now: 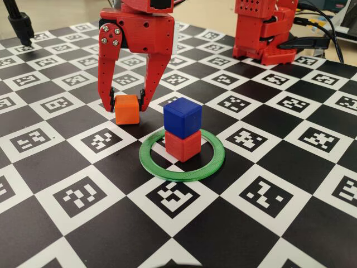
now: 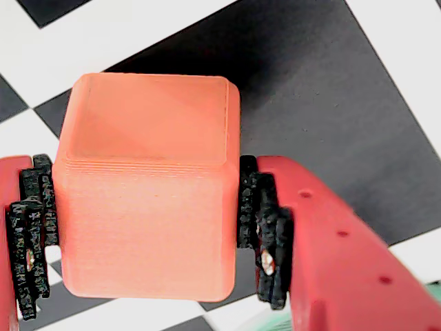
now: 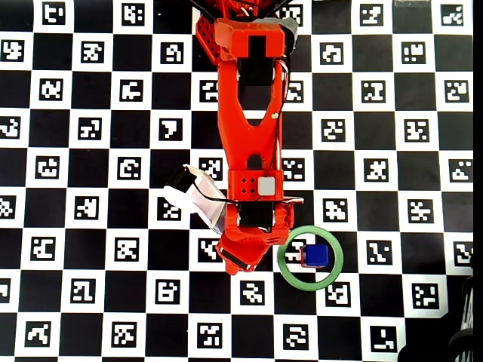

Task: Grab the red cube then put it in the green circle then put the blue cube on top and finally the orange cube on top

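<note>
The orange cube [image 1: 126, 109] sits between the fingers of my red gripper [image 1: 126, 106], left of and behind the stack in the fixed view. In the wrist view both black pads [image 2: 265, 227] press the sides of the orange cube [image 2: 148, 200], so the gripper [image 2: 148, 234] is shut on it. The cube is at board level; I cannot tell whether it still touches the board. The blue cube [image 1: 182, 115] stands on the red cube [image 1: 182, 146] inside the green circle [image 1: 184, 175]. From overhead the blue cube [image 3: 316, 256] shows inside the circle [image 3: 310, 286]; the arm hides the orange cube.
The board is a black-and-white checker of printed markers [image 1: 78, 195]. My red robot base [image 1: 262, 30] stands at the back right with cables beside it. A black stand [image 1: 22, 28] is at the back left. A white and black cable loop [image 3: 192, 192] hangs off the arm.
</note>
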`<state>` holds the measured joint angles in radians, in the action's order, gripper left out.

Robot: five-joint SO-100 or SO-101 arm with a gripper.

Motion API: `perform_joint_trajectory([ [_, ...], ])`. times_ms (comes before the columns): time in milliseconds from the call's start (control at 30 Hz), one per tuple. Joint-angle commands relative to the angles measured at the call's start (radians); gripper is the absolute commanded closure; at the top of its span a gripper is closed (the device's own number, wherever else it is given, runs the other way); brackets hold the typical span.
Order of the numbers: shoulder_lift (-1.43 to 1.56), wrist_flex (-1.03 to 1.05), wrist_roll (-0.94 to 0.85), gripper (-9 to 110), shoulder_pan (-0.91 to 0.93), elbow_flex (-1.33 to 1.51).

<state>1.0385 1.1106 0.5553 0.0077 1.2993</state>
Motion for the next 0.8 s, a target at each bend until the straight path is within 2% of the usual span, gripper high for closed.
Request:
perform_joint_trajectory([
  [0, 0.109, 0.009, -0.02, 91, -0.003, -0.006],
  [767, 0.31, 0.368, -0.233, 92, 0.012, -0.33],
])
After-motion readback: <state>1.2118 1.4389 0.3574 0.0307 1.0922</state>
